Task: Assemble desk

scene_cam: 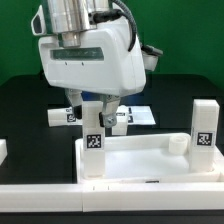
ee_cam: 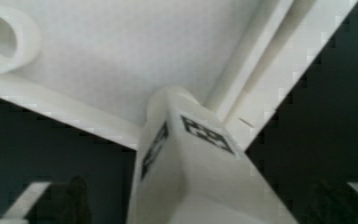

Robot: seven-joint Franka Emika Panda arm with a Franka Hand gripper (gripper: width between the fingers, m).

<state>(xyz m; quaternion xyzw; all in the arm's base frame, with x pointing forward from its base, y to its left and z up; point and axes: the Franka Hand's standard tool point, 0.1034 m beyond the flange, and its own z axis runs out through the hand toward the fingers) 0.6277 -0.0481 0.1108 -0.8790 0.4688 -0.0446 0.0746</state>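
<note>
The white desk top (scene_cam: 140,160) lies with its rim up near the front of the table. One tagged leg (scene_cam: 203,125) stands upright in its corner on the exterior view's right, next to a round socket (scene_cam: 177,142). A second tagged leg (scene_cam: 92,150) stands at the corner on the exterior view's left. My gripper (scene_cam: 98,112) is over this leg's upper end. In the wrist view the leg (ee_cam: 202,160) runs between my dark fingers (ee_cam: 51,200), with a dark gap on each side, so my gripper (ee_cam: 197,205) looks open. The tray floor (ee_cam: 140,70) and a socket (ee_cam: 2,40) show beyond.
Two more white tagged legs (scene_cam: 62,115) (scene_cam: 122,120) lie on the black table behind the desk top. The marker board (scene_cam: 140,112) lies flat beside them. A white block (scene_cam: 3,150) sits at the exterior view's left edge. A green wall is behind.
</note>
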